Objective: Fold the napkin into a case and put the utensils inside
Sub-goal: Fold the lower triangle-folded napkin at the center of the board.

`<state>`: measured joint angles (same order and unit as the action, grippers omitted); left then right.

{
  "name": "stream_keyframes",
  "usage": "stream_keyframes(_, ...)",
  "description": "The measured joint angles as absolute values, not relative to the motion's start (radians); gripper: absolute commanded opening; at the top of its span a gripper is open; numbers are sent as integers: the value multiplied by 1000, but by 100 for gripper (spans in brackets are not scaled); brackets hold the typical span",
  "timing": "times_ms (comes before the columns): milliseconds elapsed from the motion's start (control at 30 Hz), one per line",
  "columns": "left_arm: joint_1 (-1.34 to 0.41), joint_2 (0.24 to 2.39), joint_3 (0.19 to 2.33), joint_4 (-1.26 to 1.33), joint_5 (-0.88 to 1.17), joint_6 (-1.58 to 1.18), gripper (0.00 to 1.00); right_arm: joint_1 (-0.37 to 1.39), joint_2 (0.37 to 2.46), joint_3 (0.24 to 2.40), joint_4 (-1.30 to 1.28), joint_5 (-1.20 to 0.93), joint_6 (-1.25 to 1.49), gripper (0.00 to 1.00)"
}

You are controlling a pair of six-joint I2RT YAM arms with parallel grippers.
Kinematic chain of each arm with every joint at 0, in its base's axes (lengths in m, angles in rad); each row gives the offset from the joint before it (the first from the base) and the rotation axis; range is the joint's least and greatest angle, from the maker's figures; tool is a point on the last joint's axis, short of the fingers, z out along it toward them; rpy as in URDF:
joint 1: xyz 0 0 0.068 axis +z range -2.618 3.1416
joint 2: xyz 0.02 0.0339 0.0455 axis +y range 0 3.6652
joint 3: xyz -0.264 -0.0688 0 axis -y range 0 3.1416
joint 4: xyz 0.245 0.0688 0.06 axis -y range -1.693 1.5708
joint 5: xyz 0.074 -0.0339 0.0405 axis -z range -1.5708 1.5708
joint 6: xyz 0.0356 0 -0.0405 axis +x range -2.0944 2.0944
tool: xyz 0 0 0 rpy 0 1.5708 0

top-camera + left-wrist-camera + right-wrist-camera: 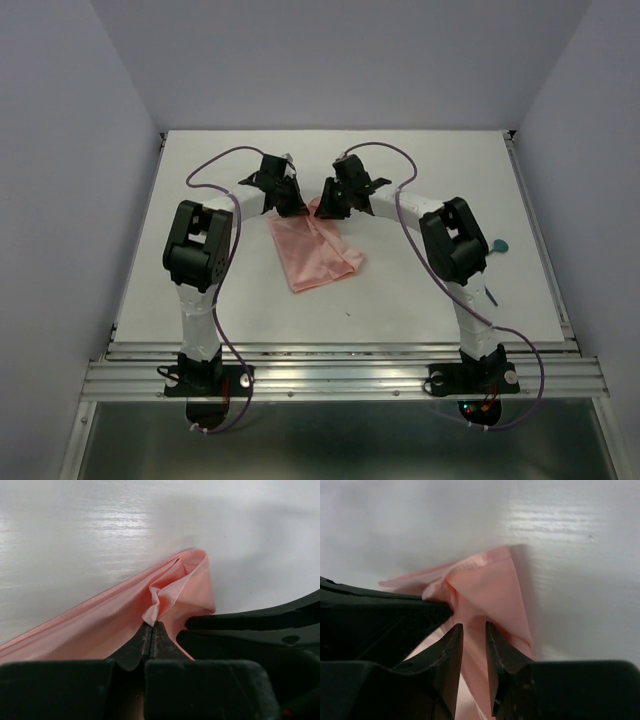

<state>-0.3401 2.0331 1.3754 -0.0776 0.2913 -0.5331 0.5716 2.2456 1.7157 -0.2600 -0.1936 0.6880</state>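
The salmon-pink napkin (316,256) lies folded in the middle of the table, its far end bunched between the two grippers. My left gripper (291,204) is shut on a puckered fold of the napkin (100,625) at its far corner, with the jaws pressed together (151,625). My right gripper (326,207) stands right beside it with its jaws (474,626) a little apart, astride the napkin's other far corner (492,590). A dark-teal utensil (498,245) with a round end lies on the table at the right, partly behind the right arm.
The two grippers stand almost touching; each one's black body shows in the other's wrist view (260,630) (375,615). Purple cables (215,165) loop over both arms. Grey walls close the table at the back and sides.
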Motion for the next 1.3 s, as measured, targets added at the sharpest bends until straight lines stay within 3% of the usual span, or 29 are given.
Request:
stream_keyframes(300,-340,2034,1394,-70,321,-533,0,579,2073,1480,-256,-186,626,43)
stream_keyframes(467,-338,2034,1401,-68,331,-533,0,580,1966,1402,-252,-196,582,44)
stream_keyframes(900,-338,2054,1404,-56,352,-532,0,583,1964,1278,-208,-295,513,50)
stream_keyframes(1067,-338,2055,1404,-50,359,-532,0,583,1955,1274,-205,-274,508,61)
stream_keyframes(1300,-338,2056,1404,-49,361,-532,0,583,1944,1259,-194,-300,488,61)
